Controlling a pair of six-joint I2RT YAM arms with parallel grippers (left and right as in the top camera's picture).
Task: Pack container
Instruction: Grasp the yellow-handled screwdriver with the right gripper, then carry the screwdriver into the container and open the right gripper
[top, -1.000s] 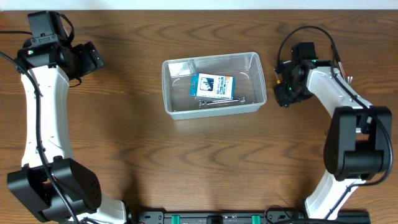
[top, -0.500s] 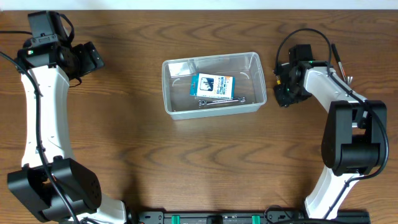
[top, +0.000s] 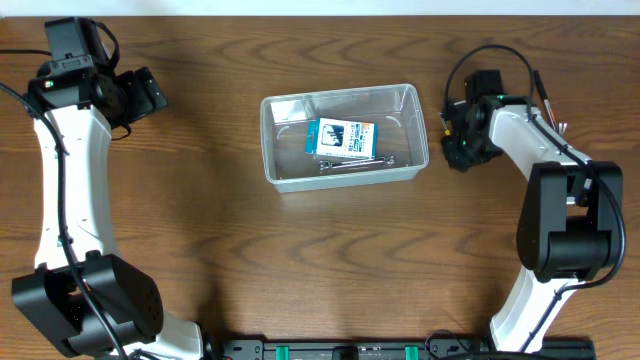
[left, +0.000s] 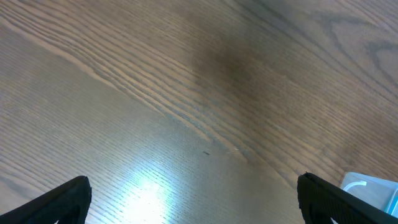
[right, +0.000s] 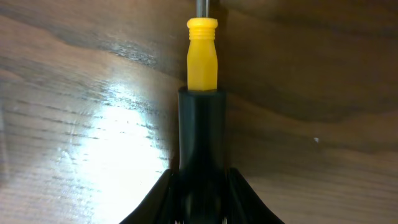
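The clear plastic container (top: 268, 140) stands at the table's middle back. It holds a blue-and-white box (top: 340, 138) and thin metal tools (top: 355, 163). My right gripper (top: 460, 140) is just right of the container, low over the table. In the right wrist view it (right: 201, 202) is shut on the black handle of a screwdriver (right: 201, 124) with a yellow collar (right: 203, 53). My left gripper (top: 150, 95) is far left of the container, open and empty, and its fingers (left: 199, 205) frame bare wood. A container corner (left: 367, 186) shows at the lower right of the left wrist view.
A few thin rod-like things (top: 548, 105) lie by the right arm near the back right. The table's back edge runs just behind both arms. Wood surface lies in front of the container.
The right arm has shifted slightly, its elbow swinging in toward the gripper, which stays right of the container. The left arm and the container have not moved.
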